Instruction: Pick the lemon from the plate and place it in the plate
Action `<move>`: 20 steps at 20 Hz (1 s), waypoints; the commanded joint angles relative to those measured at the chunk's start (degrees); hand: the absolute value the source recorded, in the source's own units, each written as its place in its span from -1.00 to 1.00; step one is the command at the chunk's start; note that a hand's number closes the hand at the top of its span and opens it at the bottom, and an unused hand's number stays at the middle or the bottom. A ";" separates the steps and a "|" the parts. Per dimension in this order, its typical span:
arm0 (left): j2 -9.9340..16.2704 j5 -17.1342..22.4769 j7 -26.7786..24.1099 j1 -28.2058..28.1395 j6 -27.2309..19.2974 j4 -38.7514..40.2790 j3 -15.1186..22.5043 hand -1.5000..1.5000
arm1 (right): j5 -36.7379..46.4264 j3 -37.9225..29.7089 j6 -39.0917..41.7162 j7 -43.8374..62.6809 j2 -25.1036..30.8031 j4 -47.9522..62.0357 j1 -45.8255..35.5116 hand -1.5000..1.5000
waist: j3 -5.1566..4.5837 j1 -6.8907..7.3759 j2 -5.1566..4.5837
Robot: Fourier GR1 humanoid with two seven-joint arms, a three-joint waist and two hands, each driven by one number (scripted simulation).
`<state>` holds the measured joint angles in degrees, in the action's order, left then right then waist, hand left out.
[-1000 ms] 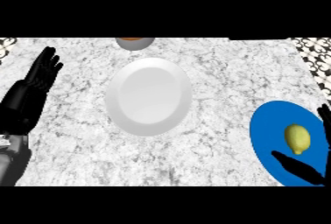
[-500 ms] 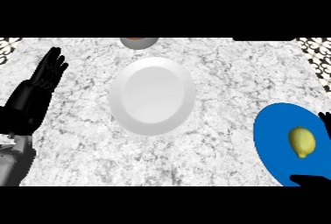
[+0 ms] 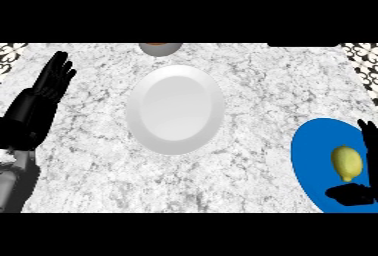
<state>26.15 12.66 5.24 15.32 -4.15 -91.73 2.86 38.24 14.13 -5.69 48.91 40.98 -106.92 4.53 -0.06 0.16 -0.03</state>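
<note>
A yellow lemon (image 3: 347, 162) lies on a blue plate (image 3: 314, 160) at the right edge of the head view. My right hand (image 3: 353, 194) shows only partly at that edge: its thumb reaches in just below the lemon and a fingertip (image 3: 367, 131) stands above it, so the lemon sits between them, apparently untouched. A white plate (image 3: 175, 109) rests near the counter's middle with nothing on it. My left hand (image 3: 40, 102) is open at the left edge, fingers up, resting.
A grey bowl with an orange inside (image 3: 159, 48) stands at the counter's far edge, just behind the white plate. Marbled counter top (image 3: 251, 90) lies between the two plates.
The view has barely shifted, so both plates sit nearly where they were. The right hand has come back in from the right edge, with thumb and finger still on either side of the lemon.
</note>
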 commanded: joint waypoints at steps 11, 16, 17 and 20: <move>-5.06 -4.31 1.11 3.02 2.10 3.58 -2.88 0.00 | 6.66 -2.80 5.00 -2.46 -10.58 13.28 -4.70 -1.00 | 0.07 -0.24 -0.02; -4.36 -4.74 2.26 1.13 5.38 -0.18 -4.92 0.00 | 4.90 -7.95 6.23 -10.61 -10.99 18.41 -3.90 -1.00 | 0.07 -0.15 0.04; -6.35 -5.82 0.35 1.91 3.97 2.32 -4.44 0.00 | 6.22 -7.40 4.87 -11.49 -11.82 20.37 -2.91 -1.00 | 0.07 -0.25 0.01; -6.31 -6.77 0.80 0.29 5.56 0.10 -5.63 0.00 | 6.53 -10.75 8.46 -10.05 -12.06 19.84 -4.81 -1.00 | 0.06 -0.24 0.05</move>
<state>20.29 6.53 5.99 15.39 -0.28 -91.92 -1.07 43.51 5.85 0.92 39.74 30.01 -88.47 0.18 0.01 -0.01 0.00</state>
